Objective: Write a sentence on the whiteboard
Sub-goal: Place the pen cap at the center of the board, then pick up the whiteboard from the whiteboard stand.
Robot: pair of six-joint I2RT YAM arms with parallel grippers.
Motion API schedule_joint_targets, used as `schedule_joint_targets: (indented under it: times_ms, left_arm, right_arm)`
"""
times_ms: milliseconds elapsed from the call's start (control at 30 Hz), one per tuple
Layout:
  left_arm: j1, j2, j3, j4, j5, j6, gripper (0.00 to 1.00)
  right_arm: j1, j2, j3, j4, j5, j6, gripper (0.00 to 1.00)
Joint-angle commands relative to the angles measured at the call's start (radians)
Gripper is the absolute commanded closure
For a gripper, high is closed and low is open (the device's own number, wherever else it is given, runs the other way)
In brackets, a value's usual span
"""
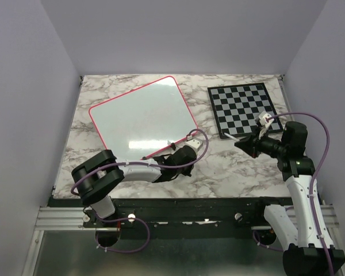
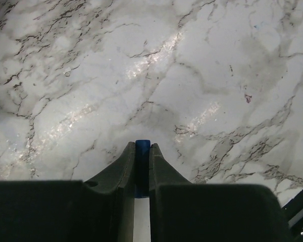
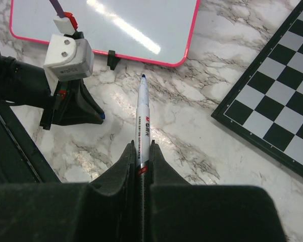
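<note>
The whiteboard (image 1: 141, 118) lies tilted at the back left with its pink-red rim; its near corner (image 3: 106, 25) also shows in the right wrist view. The sentence is out of view: the board's visible face is plain white with glare. My right gripper (image 3: 142, 148) is shut on a white marker (image 3: 143, 116), whose uncapped blue tip points toward the board's corner. It hovers right of centre (image 1: 247, 145). My left gripper (image 2: 142, 146) sits low over the marble just below the board's near corner (image 1: 190, 156), shut on the marker's blue cap (image 2: 142, 151).
A grey-and-black chessboard (image 1: 241, 109) (image 3: 272, 111) lies at the back right, its edge close to the right gripper. A small black clip (image 3: 111, 59) sticks out from the whiteboard's rim. The marble table (image 1: 230, 167) ends at a black rail in front.
</note>
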Motion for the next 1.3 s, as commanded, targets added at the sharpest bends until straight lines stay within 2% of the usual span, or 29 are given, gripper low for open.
schedule_joint_targets:
  times_ms: [0, 200, 300, 400, 433, 500, 533, 567, 633, 667, 767, 800, 867, 900, 933, 1033, 1133, 1267]
  left_arm:
    - [-0.008, 0.033, -0.011, -0.010, -0.072, -0.013, 0.81]
    - [-0.008, 0.001, -0.057, 0.034, -0.089, -0.029, 0.67]
    - [-0.008, -0.087, -0.089, 0.051, -0.104, -0.040, 0.57]
    - [-0.005, -0.214, -0.121, 0.063, -0.105, -0.019, 0.41]
    - [0.003, -0.251, -0.129, 0.062, -0.109, -0.011, 0.30]
    - [0.029, -0.367, -0.140, 0.041, -0.083, 0.013, 0.18]
    - [0.050, -0.412, -0.143, -0.010, -0.049, 0.020, 0.05]
    - [0.115, -0.512, -0.141, -0.036, -0.023, 0.024, 0.01]
    - [0.240, -0.626, -0.155, -0.099, 0.083, 0.024, 0.01]
    - [0.380, -0.747, -0.172, -0.113, 0.185, 0.015, 0.01]
    - [0.603, -0.941, -0.160, -0.209, 0.348, 0.036, 0.01]
    - [0.745, -0.966, -0.146, -0.247, 0.376, 0.058, 0.01]
    - [0.898, -0.989, -0.120, -0.335, 0.474, 0.089, 0.01]
    - [1.035, -0.984, -0.109, -0.350, 0.587, 0.083, 0.01]
    - [1.108, -0.975, -0.111, -0.361, 0.629, 0.066, 0.01]
    - [1.249, -0.934, -0.151, -0.299, 0.698, 0.020, 0.02]
    - [1.346, -0.882, -0.186, -0.242, 0.734, -0.010, 0.01]
    - [1.394, -0.790, -0.189, -0.262, 0.669, 0.046, 0.01]
  right_arm:
    - [-0.010, 0.009, -0.011, 0.018, 0.002, 0.010, 1.00]
    - [-0.014, 0.014, -0.014, 0.017, -0.009, 0.009, 0.99]
    - [-0.017, 0.018, -0.014, 0.017, -0.013, 0.007, 1.00]
    - [-0.021, 0.023, -0.014, 0.015, -0.019, 0.005, 0.99]
    - [-0.019, 0.024, -0.014, 0.015, -0.019, 0.005, 0.99]
    - [-0.019, 0.028, -0.013, 0.014, -0.027, 0.004, 0.99]
    - [-0.019, 0.028, -0.013, 0.010, -0.030, 0.001, 1.00]
    - [-0.019, 0.028, -0.013, 0.009, -0.033, -0.002, 0.99]
    - [-0.019, 0.029, -0.011, 0.004, -0.044, -0.007, 1.00]
    - [-0.019, 0.029, -0.010, 0.001, -0.052, -0.013, 0.99]
    - [-0.021, 0.035, -0.005, -0.006, -0.073, -0.018, 0.99]
    - [-0.021, 0.038, -0.005, -0.009, -0.078, -0.019, 0.99]
    - [-0.022, 0.044, -0.004, -0.014, -0.090, -0.022, 0.99]
    - [-0.021, 0.047, -0.002, -0.017, -0.099, -0.024, 0.99]
    - [-0.021, 0.049, 0.000, -0.020, -0.102, -0.024, 0.99]
    - [-0.021, 0.055, 0.001, -0.029, -0.118, -0.030, 0.99]
    - [-0.021, 0.049, 0.001, -0.037, -0.130, -0.034, 0.99]
    - [-0.021, 0.043, 0.004, -0.043, -0.144, -0.038, 1.00]
